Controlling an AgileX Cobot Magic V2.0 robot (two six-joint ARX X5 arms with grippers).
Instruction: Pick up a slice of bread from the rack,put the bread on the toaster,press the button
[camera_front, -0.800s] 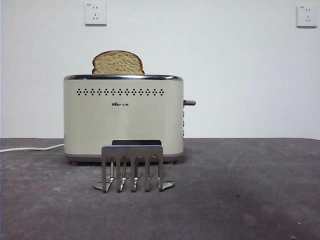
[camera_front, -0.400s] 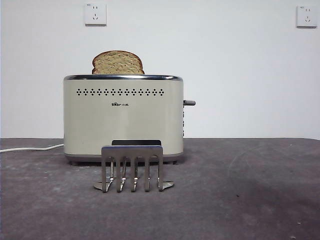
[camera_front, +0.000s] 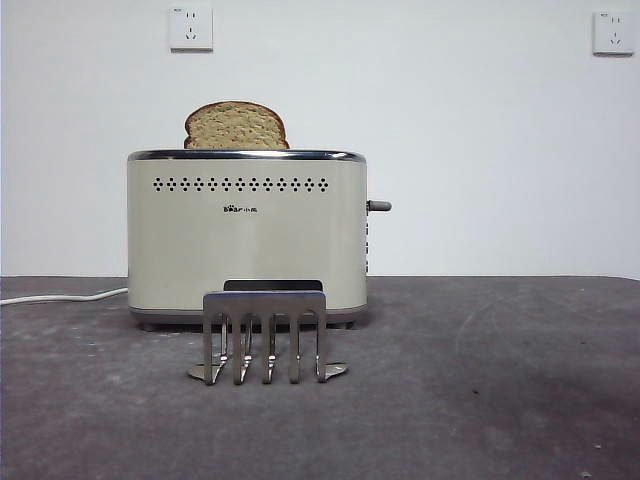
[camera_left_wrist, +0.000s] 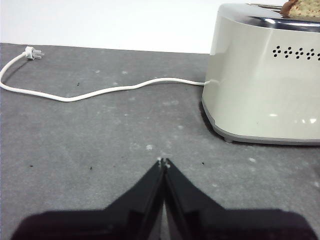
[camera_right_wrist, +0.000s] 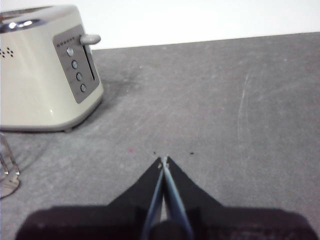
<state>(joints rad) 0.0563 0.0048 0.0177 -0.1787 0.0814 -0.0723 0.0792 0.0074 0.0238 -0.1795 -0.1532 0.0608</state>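
Nearest the front camera, on the dark grey mottled tabletop (camera_front: 480, 400), the small low grey metal rack (camera_front: 265, 335) stands with its five upright prongs bare under the solid top bar, its flat base resting on the surface. Just behind it sits the boxy cream toaster (camera_front: 247, 235) with its chrome top rim, row of small dark holes and small dark logo. The grey side lever (camera_front: 379, 206) juts from its right end, high on the side panel. The flat tan wholegrain slice of bread (camera_front: 236, 126), speckled and dark-crusted, stands upright in the toaster's top, its domed upper part showing above the rim toward the left end. A thin white power cord (camera_front: 60, 296) trails off the toaster's left side across the table, its plug (camera_left_wrist: 32, 52) lying loose on the surface. Behind everything rises a plain white wall with two white sockets (camera_front: 191, 27).

I hold both claws low over bare tabletop, well apart from the toaster. My left gripper (camera_left_wrist: 163, 162) is pressed together with nothing between its black jaws, off the cord end of the toaster. My right gripper (camera_right_wrist: 163, 160) is likewise pressed together on nothing, off the lever end.
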